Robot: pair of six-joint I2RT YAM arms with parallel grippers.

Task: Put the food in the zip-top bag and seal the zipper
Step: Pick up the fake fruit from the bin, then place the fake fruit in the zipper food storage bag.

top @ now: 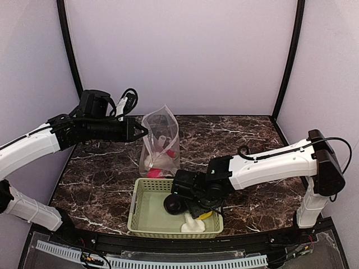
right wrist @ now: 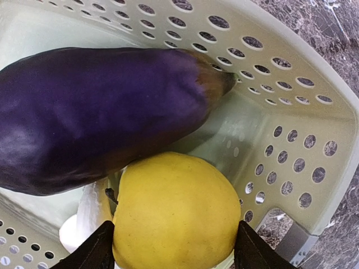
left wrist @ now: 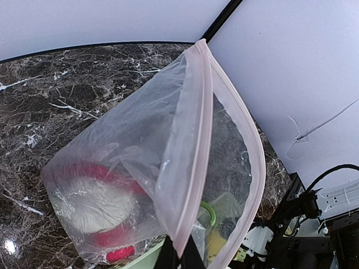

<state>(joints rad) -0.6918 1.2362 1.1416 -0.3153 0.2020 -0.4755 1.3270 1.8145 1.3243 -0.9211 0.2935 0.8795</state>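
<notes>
Right wrist view shows the right gripper [right wrist: 175,227] down inside the basket [right wrist: 314,185]. Its jaws are apart, one finger close against each flank of the yellow pepper [right wrist: 176,213]; whether they already pinch it cannot be told. The eggplant [right wrist: 101,117] lies touching the pepper just ahead of the fingers. Its long axis runs roughly parallel to the line between them, so a straight lift should clear it, though it may roll. A white piece [right wrist: 84,221] sits just beside one finger.

From above, the zip-top bag [top: 161,140] stands on the table [top: 252,140] just beyond the basket's far rim, far and left of the right gripper, with its mouth upward. The left gripper [top: 140,131] is clamped on the zipper [left wrist: 205,112] at the bag's upper left corner and holds the mouth open. Red and white food [left wrist: 95,196] lies at the bottom of the bag.

The right arm is the nearer one to the pepper. As I judge it, the carry goes far and left, then down into the mouth.
</notes>
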